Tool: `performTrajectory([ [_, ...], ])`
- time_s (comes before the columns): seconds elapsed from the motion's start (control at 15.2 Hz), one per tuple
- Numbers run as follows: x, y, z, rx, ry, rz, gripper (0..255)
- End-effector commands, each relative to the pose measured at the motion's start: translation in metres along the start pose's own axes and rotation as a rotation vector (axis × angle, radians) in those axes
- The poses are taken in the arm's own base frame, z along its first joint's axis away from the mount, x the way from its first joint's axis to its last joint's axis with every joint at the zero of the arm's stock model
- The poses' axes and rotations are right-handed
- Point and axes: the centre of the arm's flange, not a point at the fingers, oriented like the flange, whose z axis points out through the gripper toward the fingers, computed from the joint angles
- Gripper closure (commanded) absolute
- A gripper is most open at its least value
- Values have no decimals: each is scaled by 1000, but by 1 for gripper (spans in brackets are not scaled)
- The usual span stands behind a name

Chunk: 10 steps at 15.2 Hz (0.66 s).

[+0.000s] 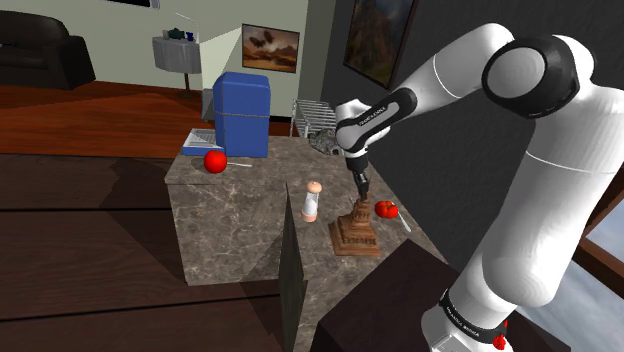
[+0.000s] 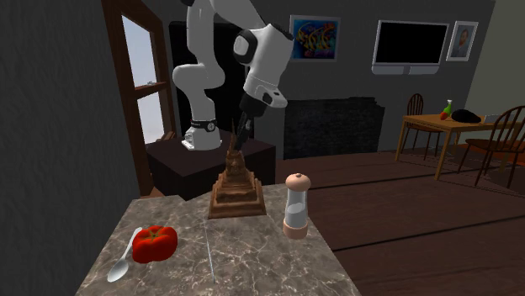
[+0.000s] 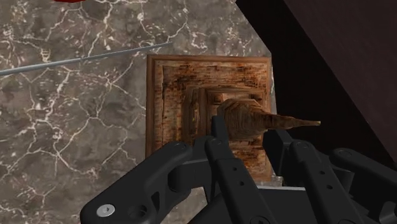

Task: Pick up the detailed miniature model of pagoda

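Note:
The brown tiered pagoda model [image 1: 355, 232] stands upright on the marble table [image 1: 230, 220], at the corner nearest the stand. In the second exterior view, the pagoda [image 2: 236, 189] rises to a thin spire. My black gripper [image 1: 360, 188] comes down from above onto that spire. The second exterior view has the gripper [image 2: 238, 134] at the spire's top. In the wrist view, the gripper [image 3: 248, 130] is shut on the spire, with a finger on either side, above the square base of the pagoda [image 3: 191, 89]. The base rests on the table.
A shaker [image 1: 313, 200] with a pale cap stands close beside the pagoda. A red tomato-like object [image 2: 154, 242] and a spoon [image 2: 122, 265] lie nearby, with a thin rod [image 2: 209, 252] beside them. Farther off are a red ball [image 1: 214, 160], a blue box [image 1: 242, 113] and a wire rack [image 1: 315, 117].

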Motion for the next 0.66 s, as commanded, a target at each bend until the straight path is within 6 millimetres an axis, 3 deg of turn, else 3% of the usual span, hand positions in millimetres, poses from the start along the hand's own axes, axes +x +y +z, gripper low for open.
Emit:
performTrajectory([
  [0.0,-4,-1,-10,-1,1,0,255],
  [0.46,-17,-7,-44,-1,1,0,255],
  [0.59,-18,-7,-44,-1,1,0,255],
])
